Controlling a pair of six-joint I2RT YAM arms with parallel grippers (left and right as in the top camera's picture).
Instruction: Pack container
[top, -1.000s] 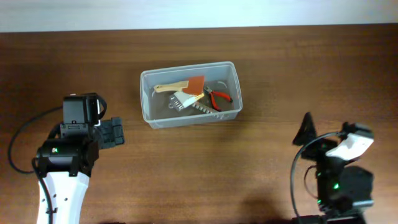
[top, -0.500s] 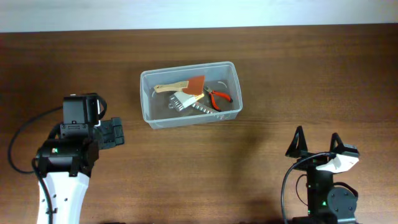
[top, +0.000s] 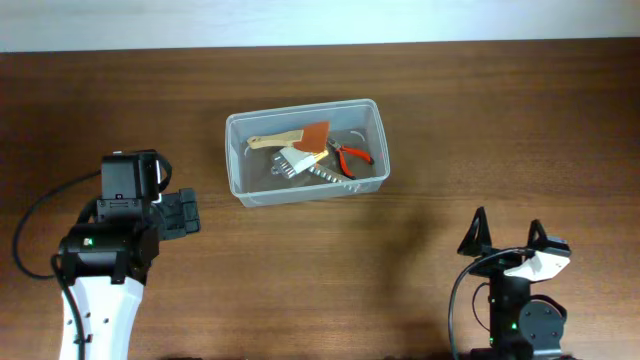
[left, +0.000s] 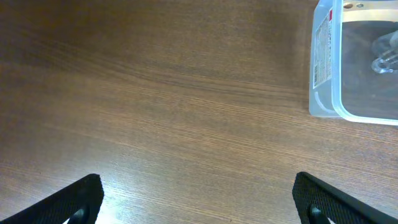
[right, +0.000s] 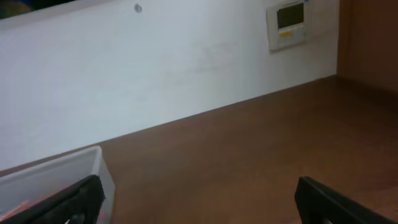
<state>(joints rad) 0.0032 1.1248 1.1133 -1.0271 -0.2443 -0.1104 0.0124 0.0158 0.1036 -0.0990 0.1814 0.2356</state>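
The clear plastic container stands on the wooden table, back of centre. Inside lie red-handled pliers, an orange-bladed scraper with a wooden handle and a pale brush-like tool. My left gripper is open and empty, left of the container and apart from it; the container's corner shows in the left wrist view. My right gripper is open and empty at the front right, well away from the container. The container's edge shows at the left of the right wrist view.
A white wall with a small wall panel rises behind the table's far edge. Bare brown wood lies around the container.
The right arm has drawn back toward the front edge and its gripper now shows both fingers spread. The left arm and the container have not moved.
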